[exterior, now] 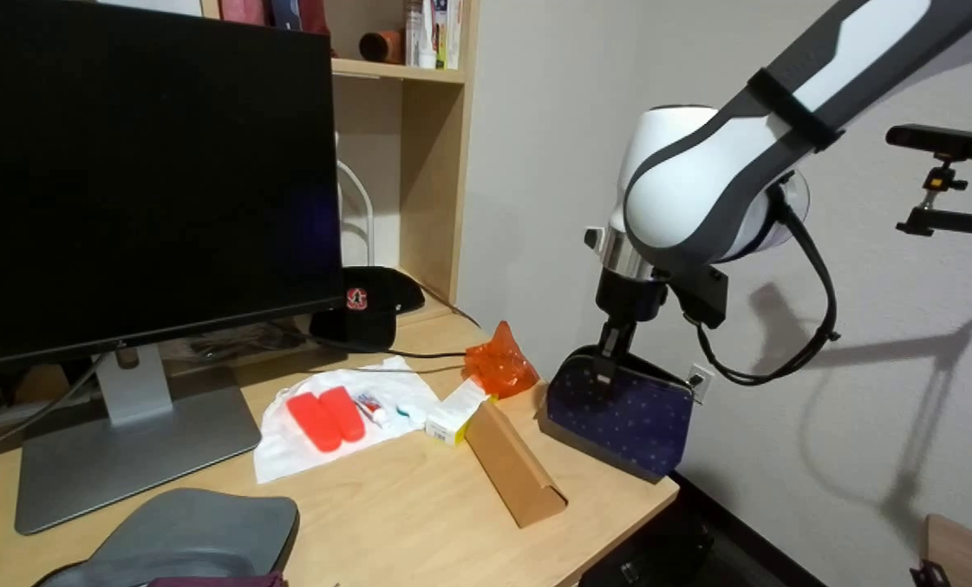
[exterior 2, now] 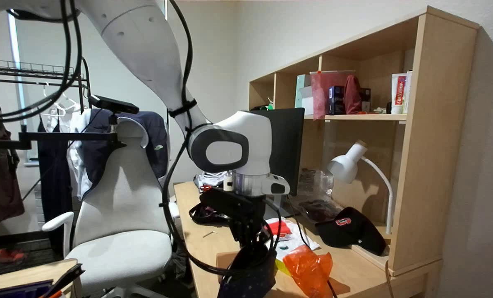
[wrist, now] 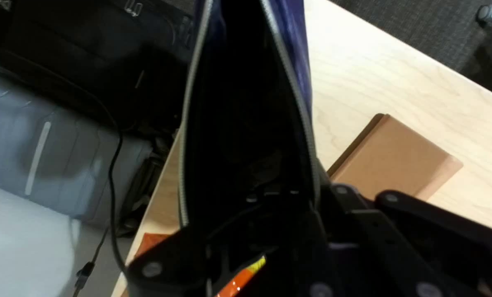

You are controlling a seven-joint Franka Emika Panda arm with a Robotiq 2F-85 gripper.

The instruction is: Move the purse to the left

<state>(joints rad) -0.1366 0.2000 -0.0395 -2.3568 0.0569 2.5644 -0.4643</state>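
The purse (exterior: 625, 420) is a dark navy pouch with small light dots. It stands upright, slightly tilted, at the desk's right corner in an exterior view. It also shows, partly cut off at the bottom, in an exterior view (exterior 2: 246, 281). In the wrist view the purse (wrist: 294, 45) has its zipper open and its inside is dark. My gripper (exterior: 608, 367) points down at the purse's top edge, one finger outside its wall and the other hidden inside. The fingers look closed on that wall. The purse's bottom touches the desk.
A brown cardboard box (exterior: 512, 465) lies beside the purse. An orange plastic bag (exterior: 502, 363) and a white-yellow box (exterior: 456, 412) are near it. A white cloth (exterior: 282, 448) bears red pieces. The black cap (exterior 2: 350, 231) lies by the shelf. The desk edge (exterior: 616, 538) is close.
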